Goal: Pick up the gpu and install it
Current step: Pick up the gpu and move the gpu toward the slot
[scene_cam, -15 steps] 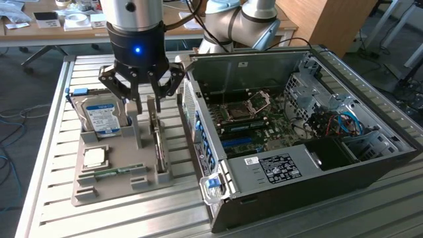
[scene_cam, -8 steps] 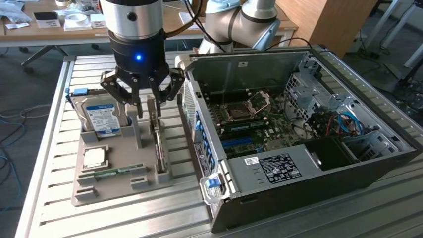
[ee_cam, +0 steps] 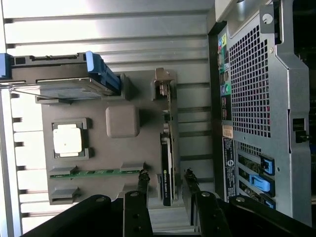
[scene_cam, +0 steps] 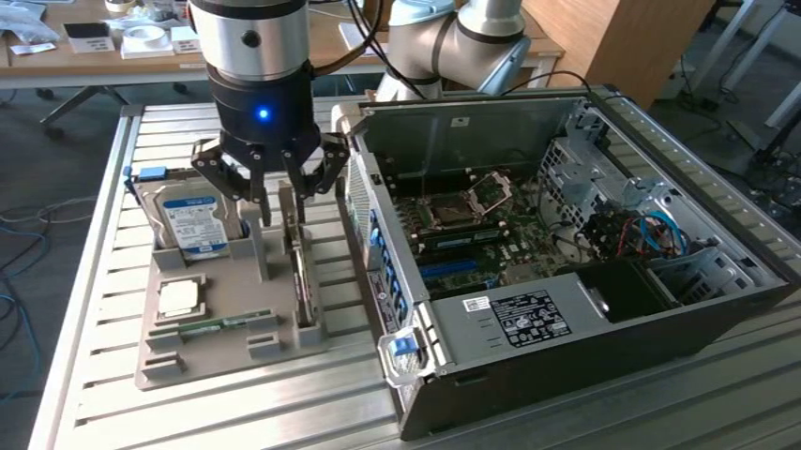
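The black tool (ee_cam: 165, 178), fingers apart, straddles the upright thin black gpu card (ee_cam: 167, 153), so I think it must close centred, evenly on both flat faces.

The gripper (scene_cam: 285, 190) is held open over the gpu (scene_cam: 302, 281), which is stood on edge by the tray's (scene_cam: 206, 361) edge nearest the case (scene_cam: 564, 375).
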`<state>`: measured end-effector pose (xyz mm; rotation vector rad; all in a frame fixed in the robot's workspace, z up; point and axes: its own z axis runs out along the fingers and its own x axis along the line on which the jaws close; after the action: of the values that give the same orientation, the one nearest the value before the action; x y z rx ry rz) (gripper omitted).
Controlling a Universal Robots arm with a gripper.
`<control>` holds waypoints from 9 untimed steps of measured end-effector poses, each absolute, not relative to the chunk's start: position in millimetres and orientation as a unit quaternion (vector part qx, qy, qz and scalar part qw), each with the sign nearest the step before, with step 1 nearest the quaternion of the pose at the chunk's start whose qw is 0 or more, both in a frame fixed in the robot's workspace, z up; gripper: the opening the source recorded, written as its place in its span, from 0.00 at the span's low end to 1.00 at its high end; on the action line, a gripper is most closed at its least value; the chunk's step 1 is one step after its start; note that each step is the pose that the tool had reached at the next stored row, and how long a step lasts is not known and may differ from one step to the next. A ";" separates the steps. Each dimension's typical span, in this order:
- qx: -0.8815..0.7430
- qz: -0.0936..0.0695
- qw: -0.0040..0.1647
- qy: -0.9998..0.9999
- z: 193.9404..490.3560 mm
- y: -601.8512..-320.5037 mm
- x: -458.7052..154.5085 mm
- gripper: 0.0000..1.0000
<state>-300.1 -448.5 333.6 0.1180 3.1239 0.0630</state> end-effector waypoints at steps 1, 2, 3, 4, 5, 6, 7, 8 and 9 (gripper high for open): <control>0.038 0.020 0.007 0.999 333.6 -448.5 -300.1 0.41; 0.038 0.020 0.007 0.999 333.6 -448.5 -300.1 0.41; 0.038 0.020 0.008 0.999 333.5 -448.6 -300.0 0.41; 0.038 0.020 0.008 0.999 333.4 -448.8 -299.3 0.41; 0.038 0.020 0.008 0.999 333.3 -449.0 -298.3 0.41; 0.038 0.020 0.007 0.999 333.4 -449.3 -297.3 0.41; 0.038 0.020 0.007 0.999 333.4 -449.5 -296.3 0.41; 0.038 0.020 0.007 0.999 333.4 -449.6 -295.6 0.41; 0.038 0.020 0.007 0.999 333.0 -449.6 -295.3 0.41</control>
<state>-295.3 -449.6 333.0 0.1182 3.1239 0.0634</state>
